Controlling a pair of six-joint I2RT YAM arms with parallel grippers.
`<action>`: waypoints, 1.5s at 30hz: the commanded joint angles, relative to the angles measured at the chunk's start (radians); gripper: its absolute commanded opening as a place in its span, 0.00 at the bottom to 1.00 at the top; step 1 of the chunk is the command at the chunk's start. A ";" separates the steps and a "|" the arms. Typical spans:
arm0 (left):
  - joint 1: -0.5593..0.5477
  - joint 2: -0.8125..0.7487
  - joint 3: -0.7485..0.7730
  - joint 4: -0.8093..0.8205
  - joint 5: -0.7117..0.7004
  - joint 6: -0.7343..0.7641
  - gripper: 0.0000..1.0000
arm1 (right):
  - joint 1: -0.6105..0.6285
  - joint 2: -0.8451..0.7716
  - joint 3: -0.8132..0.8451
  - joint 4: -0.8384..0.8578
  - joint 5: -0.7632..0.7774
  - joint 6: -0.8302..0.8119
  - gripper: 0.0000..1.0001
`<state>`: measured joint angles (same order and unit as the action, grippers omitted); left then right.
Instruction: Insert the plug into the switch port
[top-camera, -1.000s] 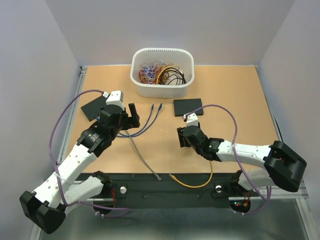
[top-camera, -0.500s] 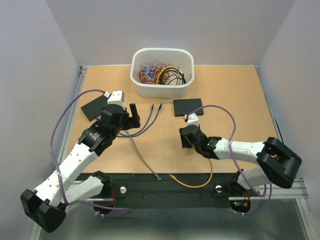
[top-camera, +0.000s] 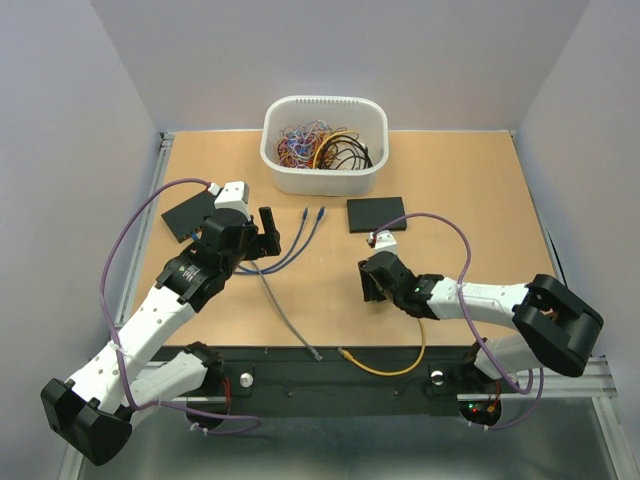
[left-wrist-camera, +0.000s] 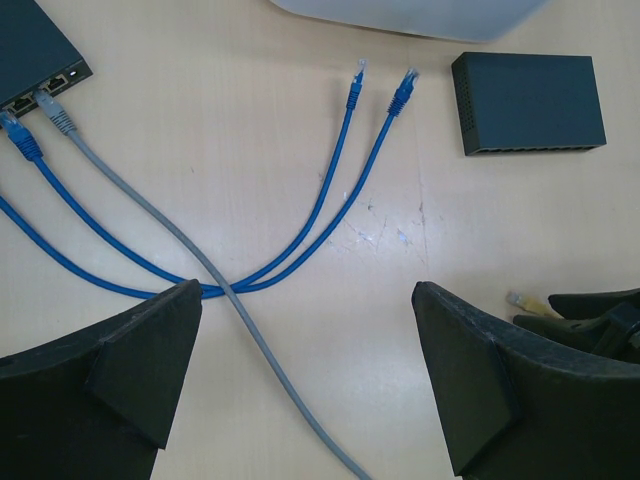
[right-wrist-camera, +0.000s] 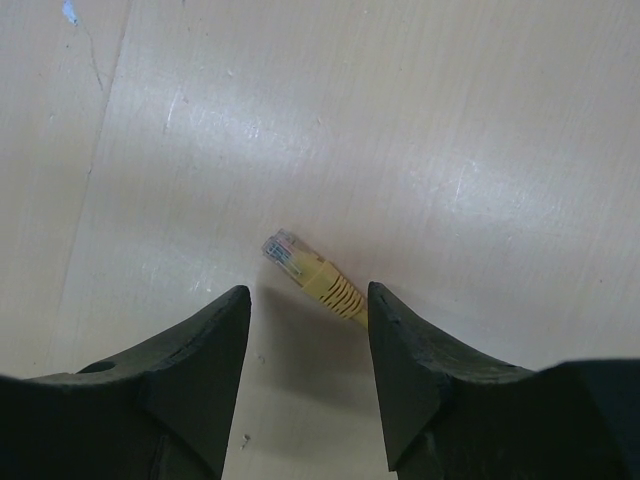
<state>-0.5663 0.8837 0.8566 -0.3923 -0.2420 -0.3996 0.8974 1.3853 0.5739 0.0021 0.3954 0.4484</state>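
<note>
The plug (right-wrist-camera: 288, 253), clear with a yellow boot (right-wrist-camera: 333, 287), lies flat on the table. My right gripper (right-wrist-camera: 308, 290) is open just above it, its fingers either side of the boot, not closed on it. The plug also shows in the left wrist view (left-wrist-camera: 520, 298). In the top view my right gripper (top-camera: 374, 285) hides it. The yellow cable (top-camera: 400, 368) loops to the front edge. One black switch (top-camera: 376, 213) lies behind the right gripper, its port row (left-wrist-camera: 535, 149) facing me. My left gripper (top-camera: 265, 232) is open and empty, beside the other switch (top-camera: 190, 215).
Two blue cables (left-wrist-camera: 330, 190) and a grey cable (left-wrist-camera: 190, 245) cross under the left gripper; they reach the left switch (left-wrist-camera: 30, 45). A white bin (top-camera: 323, 180) of tangled wires stands at the back. The yellow cable's other end (top-camera: 343, 352) lies at the front edge.
My right gripper has shifted slightly over the plug. The left arm has not moved.
</note>
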 joint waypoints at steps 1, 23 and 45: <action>0.005 -0.003 -0.014 0.032 -0.002 0.018 0.99 | -0.005 0.017 -0.008 0.003 0.000 0.030 0.56; 0.003 -0.002 -0.013 0.030 -0.003 0.016 0.99 | -0.005 0.054 0.011 -0.047 -0.009 0.032 0.17; 0.003 0.059 -0.050 0.163 0.154 -0.099 0.99 | -0.201 -0.057 0.043 -0.054 -0.007 0.049 0.01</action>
<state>-0.5655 0.9066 0.8391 -0.3523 -0.1928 -0.4385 0.7628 1.3575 0.5827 -0.0525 0.3912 0.4934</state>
